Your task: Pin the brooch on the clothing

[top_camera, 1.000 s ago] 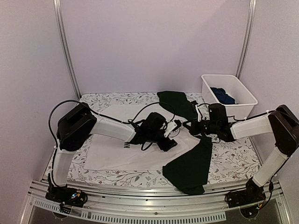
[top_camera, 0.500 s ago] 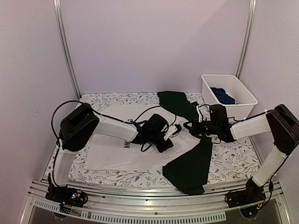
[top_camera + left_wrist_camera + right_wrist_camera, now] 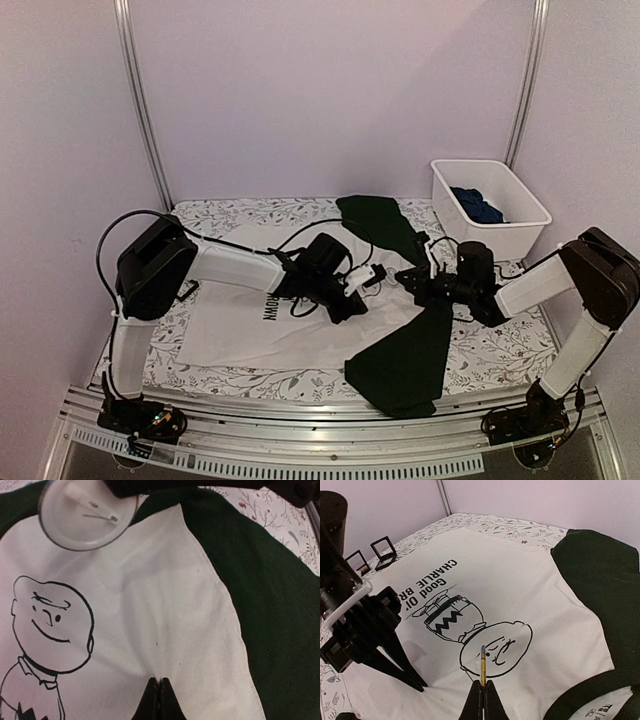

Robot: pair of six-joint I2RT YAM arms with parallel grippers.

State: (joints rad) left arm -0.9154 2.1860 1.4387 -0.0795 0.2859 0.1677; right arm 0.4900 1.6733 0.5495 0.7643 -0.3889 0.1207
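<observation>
On the floral desk (image 3: pixel 500 345) lies the T-shirt (image 3: pixel 165 605). The left end effector (image 3: pixel 159 685) touches it, fully closed; whether it pinches cloth is unclear. The right end effector (image 3: pixel 482 687) clamps the brooch (image 3: pixel 87 512), whose top is partly cut off.

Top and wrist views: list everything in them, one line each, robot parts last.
T-shirt: one, white with dark sleeves, flat on the table cover.
brooch: one, round, clear with a pin, held above the shirt near the printed face.
table cover: one, white floral, under the shirt.
bin: one, white, rear right.
garment: one, dark blue, inside the bin.
small frames: two, black, on the cover beside the shirt.
left gripper: one, black, shut, tips down on the shirt.
right gripper: one, black, shut on the brooch.
</observation>
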